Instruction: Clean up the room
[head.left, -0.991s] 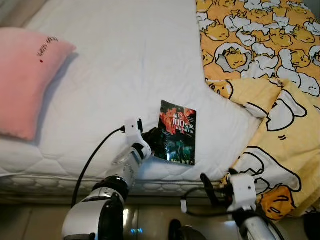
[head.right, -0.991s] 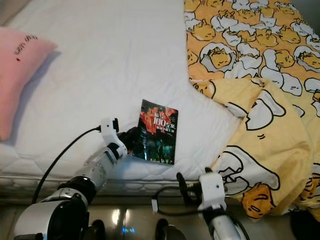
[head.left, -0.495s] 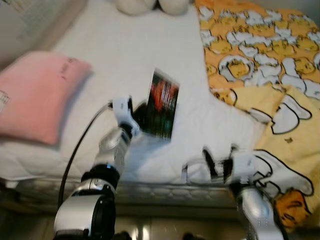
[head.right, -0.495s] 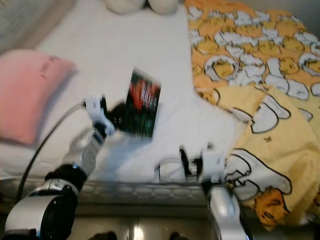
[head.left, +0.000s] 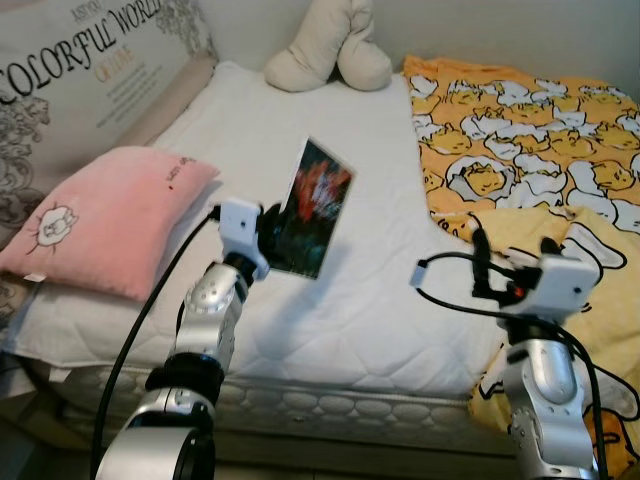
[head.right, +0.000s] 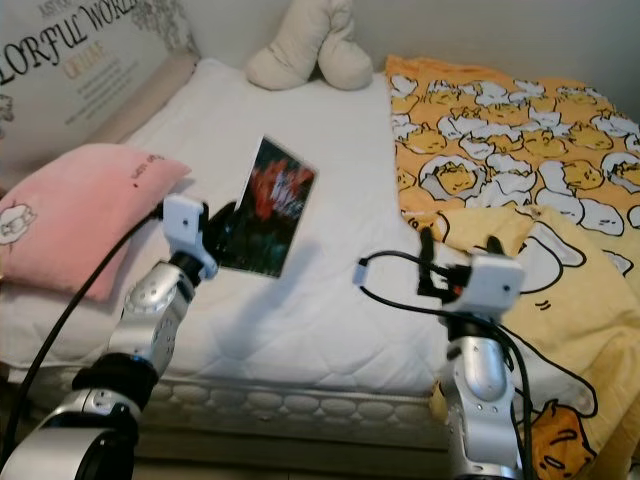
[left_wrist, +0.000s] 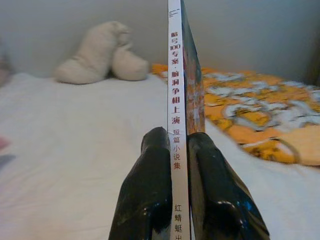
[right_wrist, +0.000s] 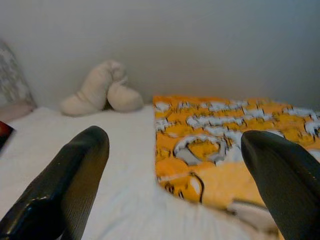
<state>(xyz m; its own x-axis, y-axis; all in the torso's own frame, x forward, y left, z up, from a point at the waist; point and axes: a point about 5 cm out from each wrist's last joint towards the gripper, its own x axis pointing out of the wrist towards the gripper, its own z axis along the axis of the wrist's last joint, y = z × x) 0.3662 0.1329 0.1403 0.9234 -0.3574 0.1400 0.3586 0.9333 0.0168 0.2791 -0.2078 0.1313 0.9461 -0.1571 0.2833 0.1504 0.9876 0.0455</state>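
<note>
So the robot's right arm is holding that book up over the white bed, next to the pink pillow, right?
Not quite: the left gripper holds the book, as the left eye view shows. Its fingers pinch the spine. The right gripper is open, holding nothing. The rest stands: the book is above the white bed, near the pink pillow.

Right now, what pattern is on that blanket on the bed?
The blanket is orange-yellow with cartoon egg-yolk characters on white; the left eye view shows it best.

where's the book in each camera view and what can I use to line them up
Left eye: book left of centre, lifted above the bed in the left gripper.
Right eye: book, same spot.
Left wrist: spine upright between the fingers.
Right wrist: dark corner at the edge, likely it.
Shared landmark: beige plush.
</note>
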